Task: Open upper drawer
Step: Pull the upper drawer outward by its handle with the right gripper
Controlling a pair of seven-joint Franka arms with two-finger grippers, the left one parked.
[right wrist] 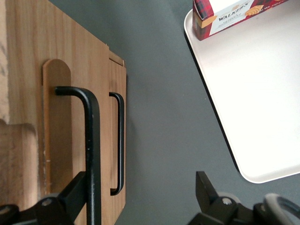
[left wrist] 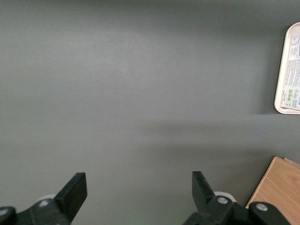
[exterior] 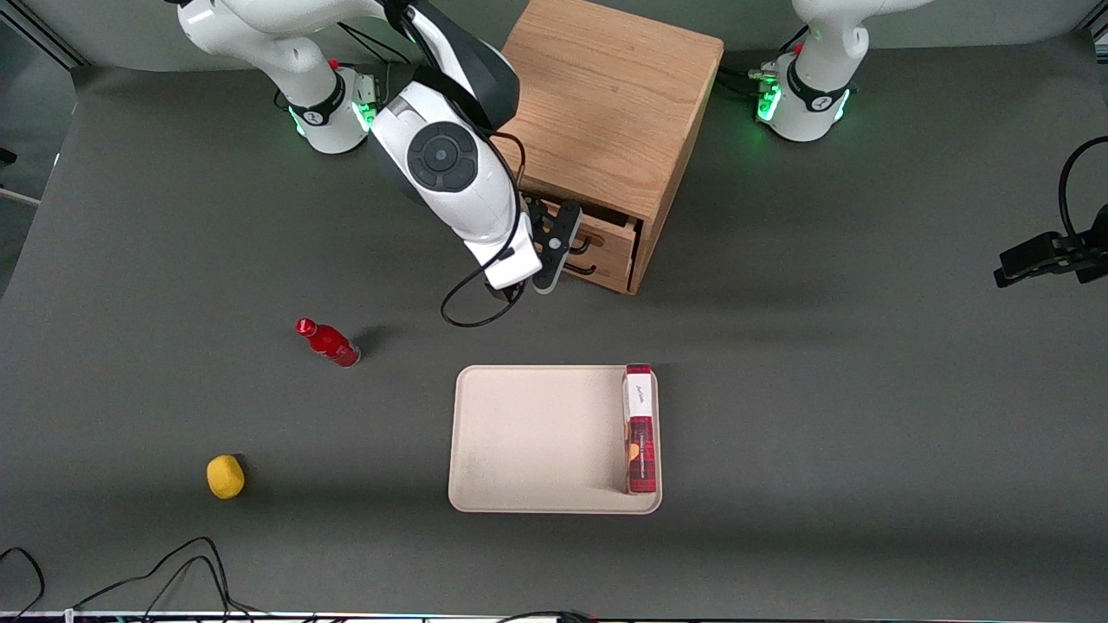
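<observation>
- Two black handles face me; my hand (exterior: 554,247), fingers spread wide, sits at the upper drawer (right wrist: 58,136).
- I want its handle (right wrist: 93,145) between both fingers before pulling straight out.

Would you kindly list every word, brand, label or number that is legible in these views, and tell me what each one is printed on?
"WALKERS": on the red tartan biscuit box standing on the beige rectangular tray.
White script logo on the box's top end in the front view: too small to read.
Printed label panel on the box in the left wrist view: too small to read.
Red bottle: no legible label.
The pincer by the upper drawer's black wire handle: no markings.
</observation>
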